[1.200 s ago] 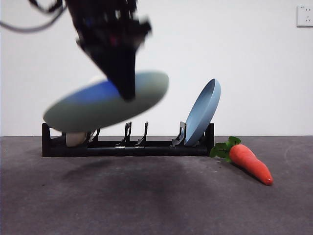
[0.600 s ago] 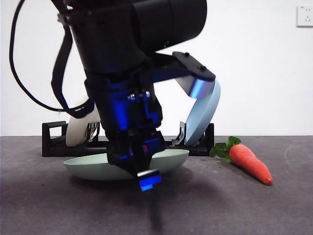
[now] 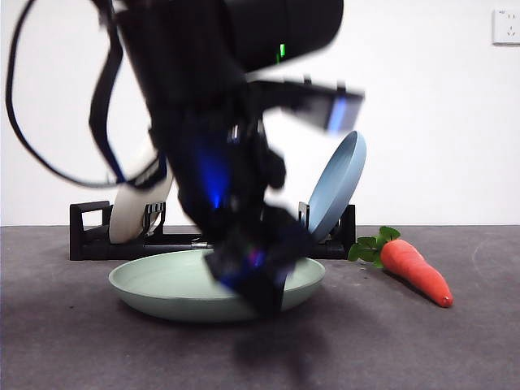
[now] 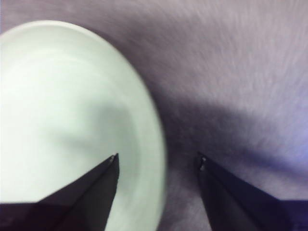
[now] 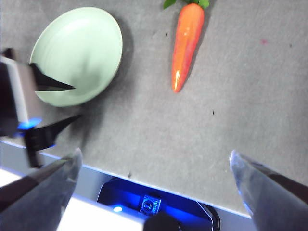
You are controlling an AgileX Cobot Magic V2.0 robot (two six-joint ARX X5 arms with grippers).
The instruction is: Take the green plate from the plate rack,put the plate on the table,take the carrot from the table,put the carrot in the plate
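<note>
On the table, before the plate rack, your green plate lies flat; left gripper straddles its rim, jaws parted, gripping nothing. Carrot waits nearby; right gripper wide, empty.

Setting: plain white wall behind a dark grey table.
Wall is bare and evenly lit, with one white wall socket high at the far right corner in the front view. Table surface is matte and slightly mottled, and meets the wall in a straight level line. A soft shadow lies on the table near centre. Right wrist view shows a pale strip along the table's near edge, with blue light glowing below it.
</note>
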